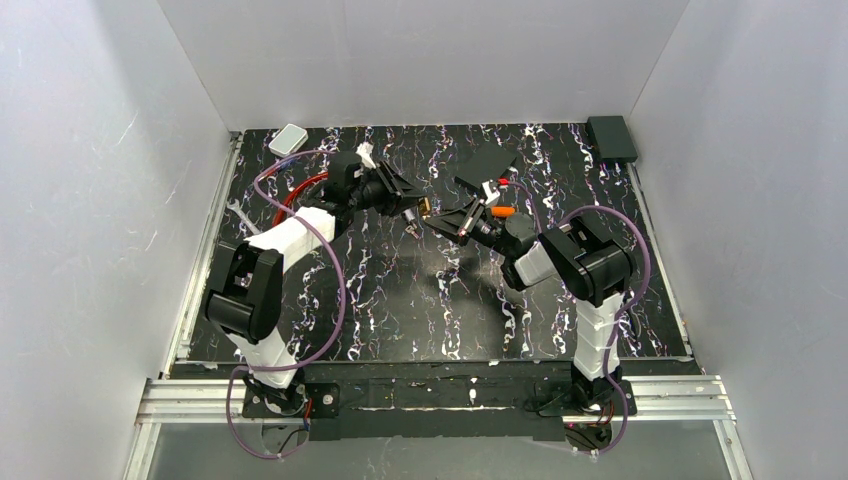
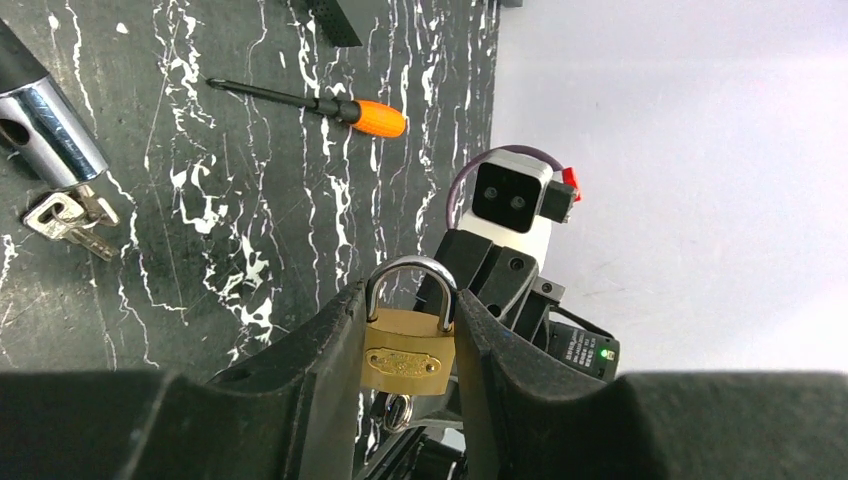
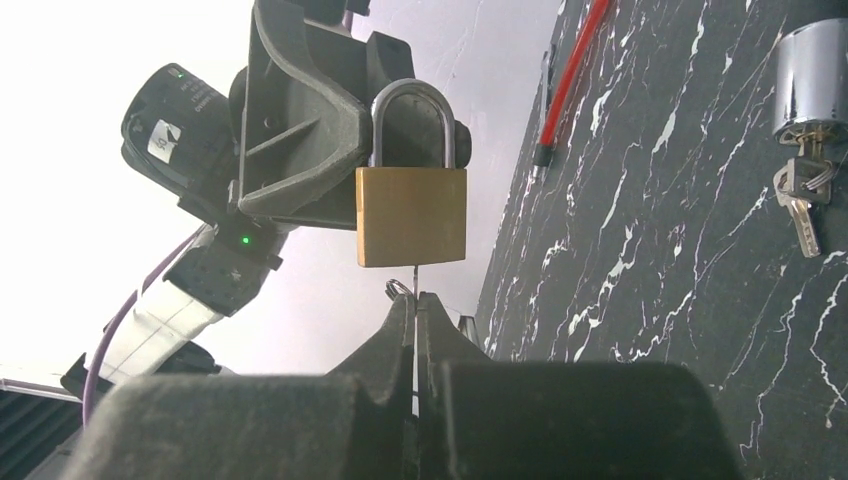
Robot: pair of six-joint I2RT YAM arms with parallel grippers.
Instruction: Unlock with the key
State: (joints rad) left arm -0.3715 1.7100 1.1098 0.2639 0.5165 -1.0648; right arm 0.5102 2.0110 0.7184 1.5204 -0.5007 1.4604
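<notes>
Two grips: left jaws clamp padlock [image 2: 405, 350], right jaws pinch key [image 2: 397, 411]; screwdriver [image 2: 345, 108] lies nearby.

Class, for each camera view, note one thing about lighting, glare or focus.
Top view: even light, soft shadow on the table. Left wrist view: wall washed out white, glare streaks on the chrome cylinder, near jaws dark and blurred. Right wrist view: padlock sharp against a blown-out background, near jaws blurred.
</notes>
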